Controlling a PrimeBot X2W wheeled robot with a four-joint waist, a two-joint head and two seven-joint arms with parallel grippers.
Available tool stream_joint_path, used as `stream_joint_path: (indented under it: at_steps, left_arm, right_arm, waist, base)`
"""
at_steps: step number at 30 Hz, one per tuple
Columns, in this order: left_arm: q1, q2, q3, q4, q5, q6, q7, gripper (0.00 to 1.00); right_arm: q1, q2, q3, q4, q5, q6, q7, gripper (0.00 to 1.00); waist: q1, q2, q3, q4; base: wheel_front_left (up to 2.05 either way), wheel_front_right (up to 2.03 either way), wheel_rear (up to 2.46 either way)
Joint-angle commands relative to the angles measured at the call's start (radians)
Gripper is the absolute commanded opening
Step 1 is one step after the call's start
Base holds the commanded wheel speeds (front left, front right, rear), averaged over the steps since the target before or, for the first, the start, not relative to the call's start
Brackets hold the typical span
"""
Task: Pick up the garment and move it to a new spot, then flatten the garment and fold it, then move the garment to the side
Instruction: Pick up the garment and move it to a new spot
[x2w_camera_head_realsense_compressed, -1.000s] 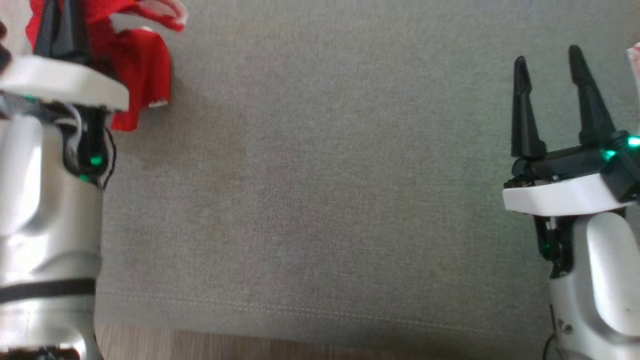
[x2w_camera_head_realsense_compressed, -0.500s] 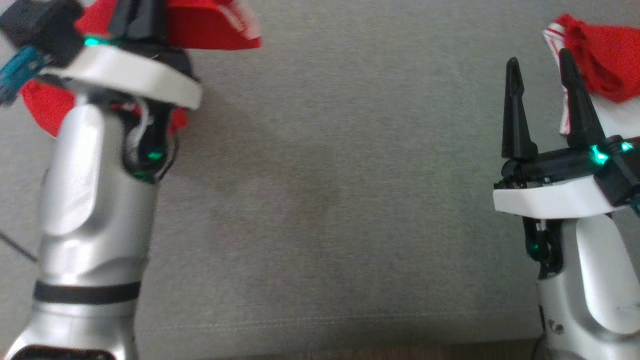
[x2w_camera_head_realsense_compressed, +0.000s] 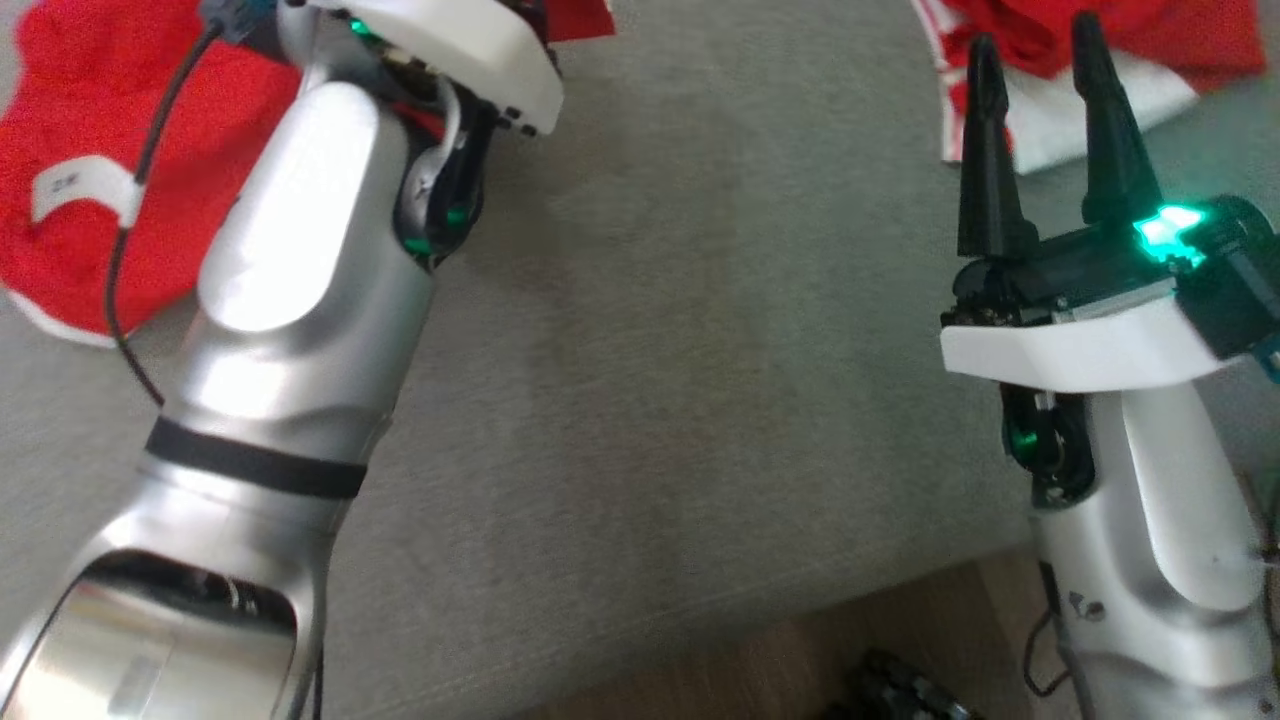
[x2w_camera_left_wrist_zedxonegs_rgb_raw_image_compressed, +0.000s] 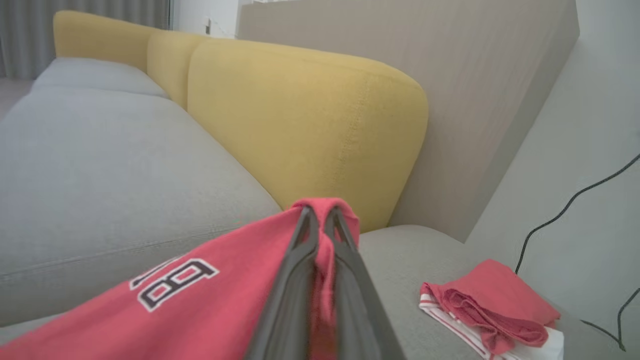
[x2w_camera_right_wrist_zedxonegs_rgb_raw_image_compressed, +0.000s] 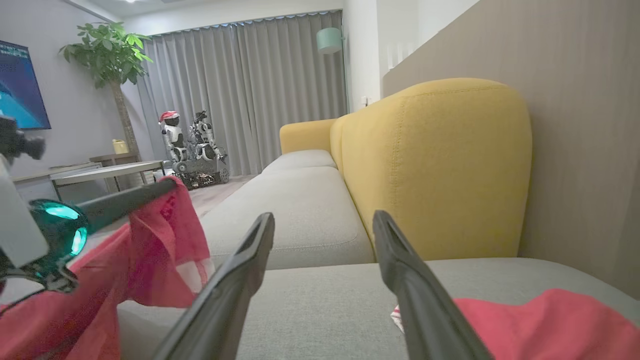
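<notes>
Red garment (x2w_camera_left_wrist_zedxonegs_rgb_raw_image_compressed: 225, 310), white dark-edged lettering (x2w_camera_left_wrist_zedxonegs_rgb_raw_image_compressed: 172, 282)

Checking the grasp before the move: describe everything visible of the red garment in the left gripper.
The red garment is soft, thin-looking fabric with white, black-outlined lettering. The left gripper is shut on a bunched fold that pokes past its fingertips; the rest hangs loose and unfolded, trailing down to the grey sofa seat.
</notes>
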Motion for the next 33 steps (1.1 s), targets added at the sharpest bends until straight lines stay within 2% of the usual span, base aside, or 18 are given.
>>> stream_joint_path:
  at_steps: [1, 7, 8, 9, 10, 13, 18, 20, 26, 33]
  left_arm:
    - [-0.075, 0.015, -0.013, -0.002, -0.027, 0.018, -0.024, 0.0]
    - [-0.168, 0.014, -0.122, 0.07, -0.108, 0.068, -0.079, 0.0]
    - [-0.18, 0.014, -0.139, 0.077, -0.123, 0.075, -0.084, 0.04]
    - [-0.189, 0.014, -0.155, 0.088, -0.138, 0.084, -0.089, 0.57]
    - [-0.197, 0.014, -0.173, 0.106, -0.147, 0.093, -0.091, 1.0]
    - [-0.216, 0.014, -0.235, 0.173, -0.168, 0.085, -0.084, 1.0]
    - [-0.233, 0.014, -0.236, 0.226, -0.186, 0.09, -0.096, 1.0]
    - [-0.234, 0.023, -0.208, 0.237, -0.182, 0.085, -0.1, 1.0]
    - [-0.136, 0.104, -0.087, 0.098, -0.137, 0.079, -0.101, 1.0]
    - [0.141, 0.208, 0.038, -0.095, -0.096, 0.05, -0.101, 1.0]
  right_arm:
    - [-0.025, 0.009, 0.03, -0.042, 0.023, 0.007, -0.01, 1.0]
    - [-0.024, 0.009, 0.041, -0.059, 0.06, 0.007, -0.01, 1.0]
    - [-0.023, 0.009, 0.042, -0.059, 0.061, 0.007, -0.01, 1.0]
    - [-0.022, 0.009, 0.044, -0.058, 0.063, 0.007, -0.01, 1.0]
    - [-0.022, 0.009, 0.045, -0.057, 0.064, 0.007, -0.01, 1.0]
    - [-0.024, 0.009, 0.05, -0.055, 0.067, 0.007, -0.01, 1.0]
    - [-0.023, 0.009, 0.037, -0.055, 0.057, 0.007, -0.01, 1.0]
    - [-0.019, 0.009, 0.024, -0.047, 0.036, 0.007, -0.01, 1.0]
    - [0.005, 0.009, -0.018, -0.024, -0.033, 0.007, -0.01, 1.0]
    - [0.066, 0.009, -0.049, 0.023, -0.102, 0.007, -0.01, 1.0]
  waist:
    - [0.0, 0.0, 0.062, -0.09]
    - [0.0, 0.0, 0.087, -0.131]
    - [0.0, 0.0, 0.09, -0.132]
    - [0.0, 0.0, 0.093, -0.132]
    - [0.0, 0.0, 0.095, -0.132]
    - [0.0, 0.0, 0.096, -0.123]
    - [0.0, 0.0, 0.09, -0.083]
    - [0.0, 0.0, 0.069, -0.039]
    - [0.0, 0.0, -0.001, 0.084]
    - [0.0, 0.0, -0.101, 0.212]
  base:
    - [0.0, 0.0, 0.0]
    - [0.0, 0.0, 0.0]
    - [0.0, 0.0, 0.0]
    - [0.0, 0.0, 0.0]
    - [0.0, 0.0, 0.0]
    - [0.0, 0.0, 0.0]
    - [0.0, 0.0, 0.0]
    - [0.0, 0.0, 0.0]
    - [0.0, 0.0, 0.0]
    - [0.0, 0.0, 0.0]
